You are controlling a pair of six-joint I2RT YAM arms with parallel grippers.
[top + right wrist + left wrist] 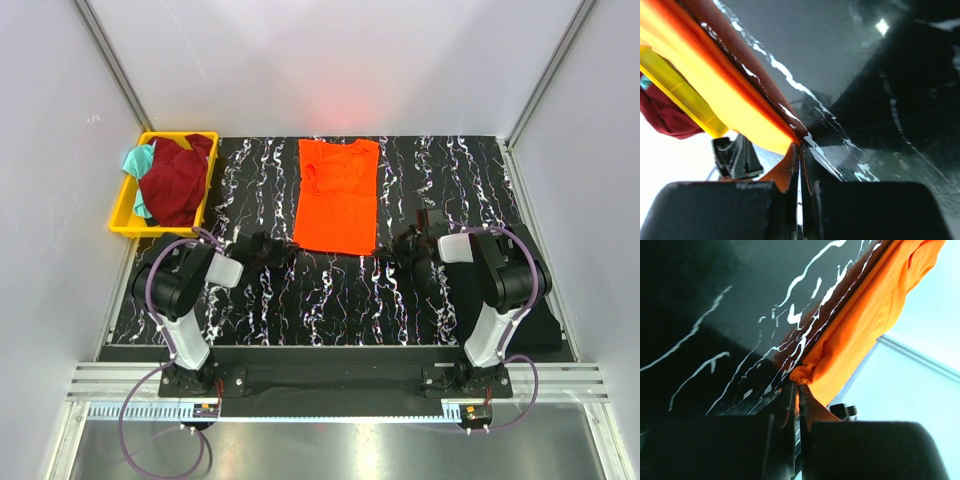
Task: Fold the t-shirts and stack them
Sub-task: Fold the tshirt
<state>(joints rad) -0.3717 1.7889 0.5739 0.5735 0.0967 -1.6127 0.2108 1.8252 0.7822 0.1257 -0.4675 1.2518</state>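
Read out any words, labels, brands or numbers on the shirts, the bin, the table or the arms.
None readable. The bright orange cloth t-shirt, the yellow plastic bin and the black marbled table show no text; the small boards by the arm bases are too small to read.

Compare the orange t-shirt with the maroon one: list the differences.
The orange t-shirt lies spread flat on the table; the maroon t-shirt sits crumpled in the yellow bin. The left pincer and right pincer each pinch a near corner of the orange t-shirt; the maroon t-shirt is untouched. Both are plain cloth.
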